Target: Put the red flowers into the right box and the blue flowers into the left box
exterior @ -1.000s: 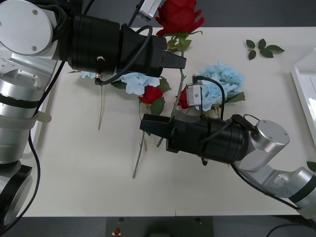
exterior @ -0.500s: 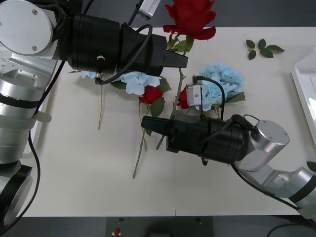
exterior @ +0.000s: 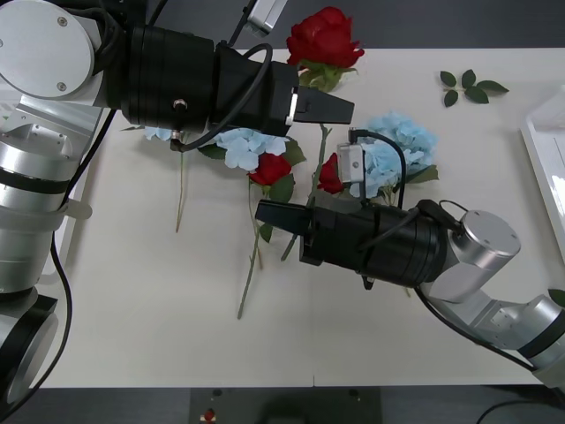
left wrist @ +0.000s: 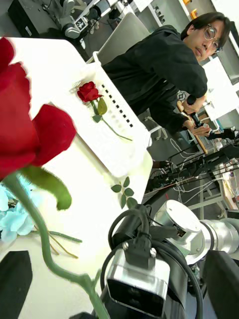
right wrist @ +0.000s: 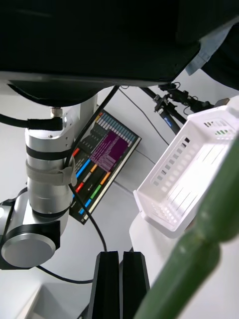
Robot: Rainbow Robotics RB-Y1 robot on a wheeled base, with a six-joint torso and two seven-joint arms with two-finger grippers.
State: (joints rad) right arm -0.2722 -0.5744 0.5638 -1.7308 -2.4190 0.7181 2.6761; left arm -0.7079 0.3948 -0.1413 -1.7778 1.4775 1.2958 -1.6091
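Observation:
One of the red flowers [exterior: 324,40] hangs raised above the table's far edge. Its long stem runs down to my right gripper [exterior: 265,215], which is shut on it; the black fingers [right wrist: 121,256] press together with the blurred stem [right wrist: 199,249] close beside them. My left gripper [exterior: 340,110] is open just under the bloom [left wrist: 25,129], with the stem [left wrist: 45,249] between its spread fingers [left wrist: 119,269]. Two more red flowers [exterior: 269,168] and the blue flowers [exterior: 397,146] lie on the table. The right box [left wrist: 119,144] holds one red rose [left wrist: 88,92]. The left box [right wrist: 189,184] stands on the table's left side.
Another blue cluster [exterior: 247,146] lies under my left arm. Leaf sprigs [exterior: 468,87] lie at the far right of the table [exterior: 141,309]. The right box's rim [exterior: 540,159] shows at the right edge. The near half of the table is bare.
The raised rose's head swung right, then back left and slightly lower. My left gripper's fingertip now reaches further right under the bloom. My right gripper shifted slightly right.

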